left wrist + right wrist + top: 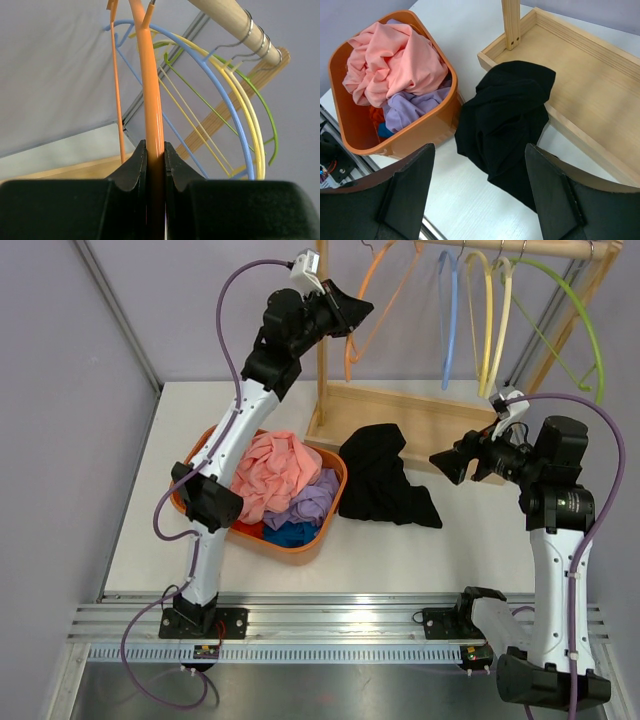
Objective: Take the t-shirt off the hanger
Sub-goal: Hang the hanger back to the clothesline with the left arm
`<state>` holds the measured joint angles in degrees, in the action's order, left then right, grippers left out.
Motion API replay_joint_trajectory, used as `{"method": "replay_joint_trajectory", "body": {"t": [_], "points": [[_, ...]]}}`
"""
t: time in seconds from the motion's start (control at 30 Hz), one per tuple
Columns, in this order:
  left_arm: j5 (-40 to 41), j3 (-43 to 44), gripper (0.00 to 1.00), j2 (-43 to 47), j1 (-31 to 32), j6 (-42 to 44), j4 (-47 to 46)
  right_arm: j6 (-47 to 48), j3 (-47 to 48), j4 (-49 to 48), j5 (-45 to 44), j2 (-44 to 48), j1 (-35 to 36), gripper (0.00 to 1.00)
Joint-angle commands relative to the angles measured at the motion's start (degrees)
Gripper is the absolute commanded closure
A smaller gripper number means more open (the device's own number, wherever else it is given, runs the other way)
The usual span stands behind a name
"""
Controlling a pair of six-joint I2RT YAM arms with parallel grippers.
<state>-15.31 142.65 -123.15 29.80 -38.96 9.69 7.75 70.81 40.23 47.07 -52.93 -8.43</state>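
- Standing at the table's (450,545) 12 o'clock: wooden rack (420,412).
- Black t-shirt (385,480) off the hanger, crumpled at orange basket's (422,127) 3 o'clock.
- Left gripper (155,150) pinching orange hanger (150,90).
- Right gripper (479,150) spread wide, empty, at t-shirt's 3 o'clock.

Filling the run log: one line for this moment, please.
left gripper: shut on orange hanger | right gripper: open, empty | black t-shirt: off hanger, on table
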Motion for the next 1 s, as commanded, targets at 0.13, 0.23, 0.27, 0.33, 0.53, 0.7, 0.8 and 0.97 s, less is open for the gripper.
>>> {"method": "replay_joint_trajectory", "body": {"t": [0.13, 0.23, 0.27, 0.33, 0.53, 0.7, 0.8, 0.97], "points": [[9.15, 5.53, 1.0, -2.35, 1.4, -2.44, -9.17, -3.97, -3.04, -4.19, 3.29, 3.09, -0.28, 0.2], [11.0, 5.45, 1.0, -2.71, 1.75, -2.88, -9.43, -4.58, -4.01, -4.54, 3.38, 3.97, -0.28, 0.21], [11.53, 5.53, 1.0, -2.97, 1.84, -3.22, -9.43, -5.11, -4.27, -4.81, 3.64, 3.97, -0.36, 0.21], [13.46, 5.71, 1.0, -3.15, 2.01, -3.4, -9.43, -5.9, -4.71, -5.42, 3.82, 4.41, -0.36, 0.21], [13.91, 5.01, 1.0, -3.85, 1.93, -3.4, -7.24, -4.85, -4.54, -4.64, 4.17, 5.29, -0.45, 0.21], [12.41, 4.22, 0.87, -2.62, 1.93, -2.97, -6.97, -4.32, -4.71, -3.93, 4.7, 6.17, -0.45, 0.21], [12.5, 2.2, 0.71, -0.17, 2.01, -1.56, -6.53, -4.23, -4.62, -3.84, 5.14, 6.17, -0.54, 0.21], [11.88, -0.35, 0.49, 2.39, 1.93, -0.85, -6.0, -4.32, -4.01, -3.93, 5.31, 5.91, -0.54, 0.21]]}}
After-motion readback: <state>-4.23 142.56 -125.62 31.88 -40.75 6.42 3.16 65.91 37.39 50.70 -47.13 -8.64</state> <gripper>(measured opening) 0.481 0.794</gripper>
